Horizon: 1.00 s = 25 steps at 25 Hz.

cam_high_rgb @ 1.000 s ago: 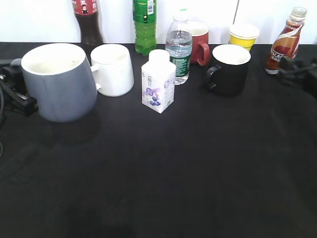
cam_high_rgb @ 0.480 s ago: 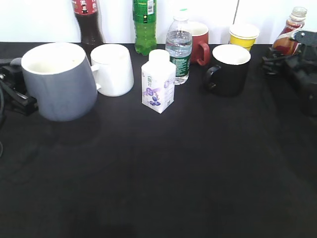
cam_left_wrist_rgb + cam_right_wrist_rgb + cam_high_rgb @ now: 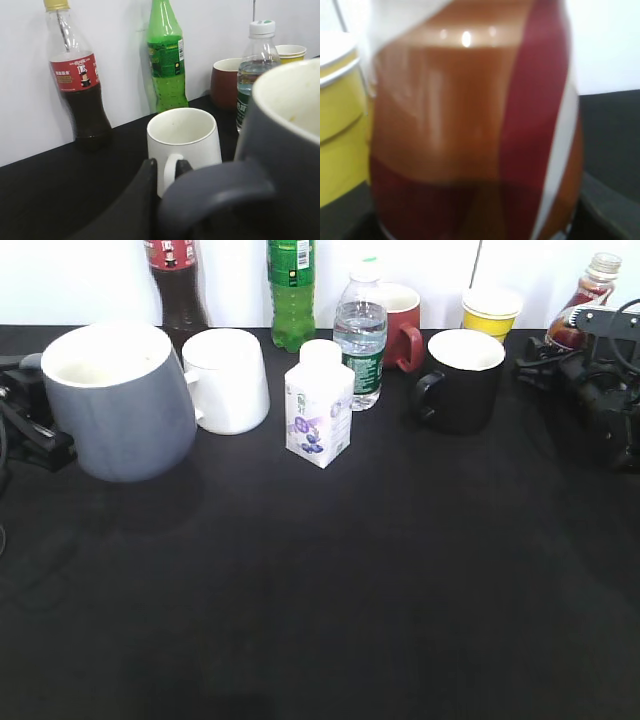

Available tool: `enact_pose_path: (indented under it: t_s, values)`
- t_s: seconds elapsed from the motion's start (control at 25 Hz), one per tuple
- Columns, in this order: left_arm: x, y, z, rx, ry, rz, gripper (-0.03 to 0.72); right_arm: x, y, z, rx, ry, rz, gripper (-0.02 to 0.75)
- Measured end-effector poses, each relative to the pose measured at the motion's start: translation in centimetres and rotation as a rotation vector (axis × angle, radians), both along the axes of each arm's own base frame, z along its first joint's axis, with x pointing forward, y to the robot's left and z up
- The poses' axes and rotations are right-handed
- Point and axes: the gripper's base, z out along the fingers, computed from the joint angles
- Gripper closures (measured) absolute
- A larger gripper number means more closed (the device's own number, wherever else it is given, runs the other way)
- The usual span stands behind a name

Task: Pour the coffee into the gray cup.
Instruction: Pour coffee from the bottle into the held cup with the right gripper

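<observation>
- Exterior view: the gray cup (image 3: 120,400) sits at left, tilted, its handle at the left gripper (image 3: 30,425); jaw state unclear.
- The coffee (image 3: 585,300) stands upper right, the right gripper (image 3: 560,350) against it; grip unclear.

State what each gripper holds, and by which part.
The left gripper grips the gray cup at its handle side. Whether the right gripper grips the coffee bottle cannot be told.
</observation>
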Motion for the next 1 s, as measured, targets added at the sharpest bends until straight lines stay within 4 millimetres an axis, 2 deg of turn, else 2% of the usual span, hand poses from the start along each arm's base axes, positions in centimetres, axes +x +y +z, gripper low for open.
enact_pose_path:
  t_s: [0.04, 0.12, 0.2, 0.32, 0.4, 0.48, 0.56, 0.64, 0.76, 0.84, 1.0]
  values:
    - [0.0, 0.0, 0.0, 0.000, 0.000, 0.000, 0.613, -0.3, 0.0, 0.4, -0.003, 0.008, 0.007, 0.210]
    - [0.0, 0.0, 0.0, 0.000, 0.000, 0.000, 0.614, -1.3, 0.3, 3.7, -0.021, -0.027, 0.044, 0.210]
    - [0.0, 0.0, 0.0, 0.000, 0.000, 0.000, 0.614, -3.5, 0.7, 8.1, -0.053, -0.094, 0.095, 0.211]
    - [0.0, 0.0, 0.0, -0.001, -0.002, -0.001, 0.614, -8.0, 1.8, 13.0, -0.118, -0.151, 0.226, 0.211]
    - [-0.2, -0.3, 0.0, 0.020, -0.010, -0.037, 0.614, -10.5, 3.5, 16.2, -0.139, -0.144, 0.295, 0.211]
    - [-0.4, -1.0, 0.0, 0.021, -0.018, -0.075, 0.614, -12.4, 7.1, 18.4, -0.175, -0.153, 0.419, 0.211]
    - [-0.9, -2.2, 0.2, 0.013, -0.029, -0.131, 0.614, -14.2, 11.3, 18.8, -0.179, -0.156, 0.558, 0.211]
    - [-1.4, -3.4, 0.1, 0.014, -0.030, -0.185, 0.614, -16.2, 15.3, 18.2, -0.189, -0.113, 0.691, 0.211]
    - [-2.1, -4.8, 0.1, 0.014, -0.030, -0.251, 0.614, -18.8, 19.2, 17.6, -0.281, -0.093, 0.837, 0.211]
    - [-2.3, -5.2, 0.1, 0.014, -0.030, -0.271, 0.614, -19.4, 19.9, 17.6, -0.398, -0.141, 0.872, 0.211]
    - [-2.3, -5.2, 0.1, 0.014, -0.030, -0.271, 0.614, -19.3, 19.8, 17.1, -0.706, -0.206, 0.885, 0.211]
